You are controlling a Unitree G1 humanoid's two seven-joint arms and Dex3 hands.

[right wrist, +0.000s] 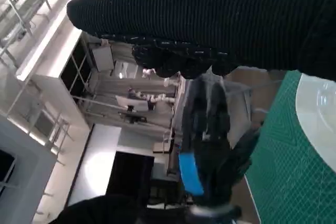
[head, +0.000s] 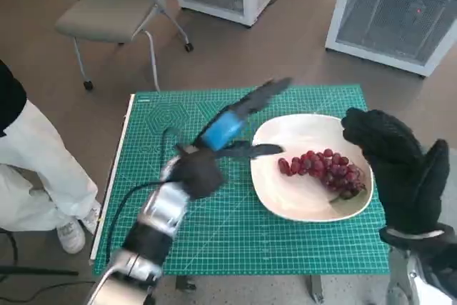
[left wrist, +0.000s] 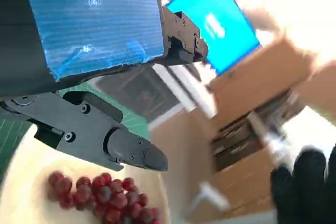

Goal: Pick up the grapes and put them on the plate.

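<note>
Qty: 1 bunch of red grapes (head: 325,169), 1 cream plate (head: 285,198), 1 green cutting mat (head: 235,233) on 1 small table, 2 hands. Bkgd: 1 grey chair (head: 114,12), 2 white mesh-front cabinets (head: 396,16), 1 person in white trousers (head: 36,169) at the table's left side.

Grapes lie on the plate, right of its centre, stem end toward the rim nearest the robot. Nothing touches them.

Left hand (head: 225,133): released, fingers spread, holding nothing; it hovers over the mat at the plate's left rim, one finger reaching over the rim. Motion blur smears its fingertips in head view.

Right hand (head: 400,166): raised beside the plate's right edge, covering part of the rim; appears empty w/ fingers loosely apart, though the glove hides detail.

Left wrist view: grapes (left wrist: 102,195) cut off at frame edge; bkgd blurred. Right wrist view: grapes not visible; only a sliver of plate (right wrist: 317,111) and mat shows, left hand (right wrist: 210,161) blurred.
</note>
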